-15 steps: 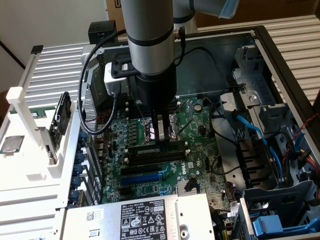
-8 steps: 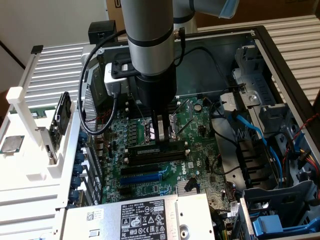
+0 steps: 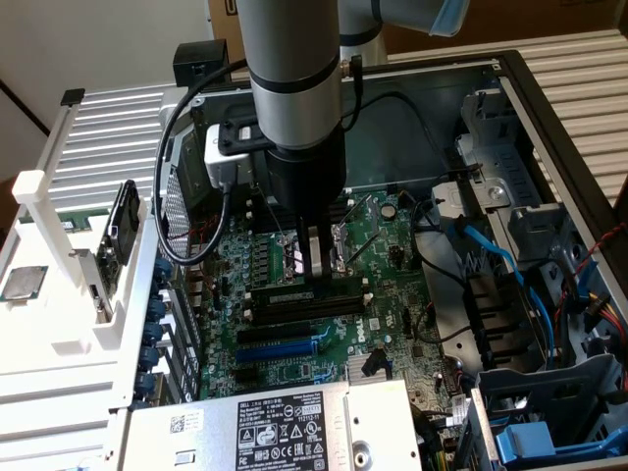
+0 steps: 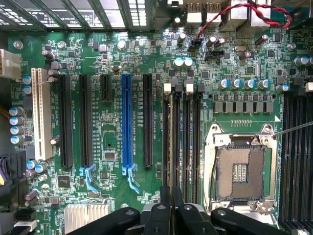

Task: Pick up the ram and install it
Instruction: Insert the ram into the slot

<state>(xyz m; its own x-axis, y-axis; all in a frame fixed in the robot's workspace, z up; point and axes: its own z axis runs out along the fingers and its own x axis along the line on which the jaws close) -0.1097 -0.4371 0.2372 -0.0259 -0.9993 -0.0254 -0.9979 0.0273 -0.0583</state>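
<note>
Nearest to the exterior camera sits a silver box with a black label, at the open edge of the computer case. Behind it the arm stands straight down over the green motherboard.

The gripper is narrow: its two fingers are almost together, and they seem to pinch the upper edge of the ram. The ram is directly under the gripper, low over the motherboard at the row of black memory slots. Its long axis runs along these slots, from the exterior view's left to the exterior view's right. I judge it is lined up with a slot, but whether it is already seated I cannot tell.

Room here is small. The blue expansion slot lies parallel to the memory slots on one side, and the open processor socket is just beside them on the other. Blue cables are well apart, toward the exterior view's right. The case rests on a pale ribbed surface.
</note>
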